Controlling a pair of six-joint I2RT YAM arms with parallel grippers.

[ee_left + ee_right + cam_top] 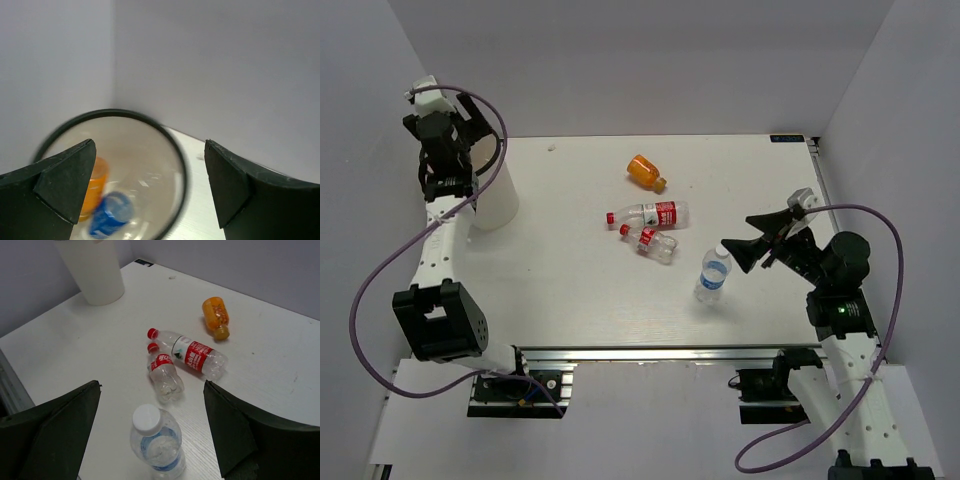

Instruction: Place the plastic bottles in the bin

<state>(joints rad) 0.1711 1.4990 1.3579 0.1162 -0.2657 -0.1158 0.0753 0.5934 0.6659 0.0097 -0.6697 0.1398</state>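
The white bin (496,196) stands at the far left; my left gripper (448,135) hangs open above its mouth. In the left wrist view the black rim (176,150) rings an orange bottle (93,187) and a blue-label bottle (111,214) inside. On the table lie an orange bottle (645,172) and two red-label bottles (653,214) (650,242). A blue-label bottle (713,274) stands upright. My right gripper (748,242) is open and empty just right of it; the bottle (157,442) sits between the fingers in the right wrist view.
The table's right edge with a dark bracket (790,138) lies at the far right. Grey walls close in the table at the back and on both sides. The metal rail (650,352) runs along the near edge.
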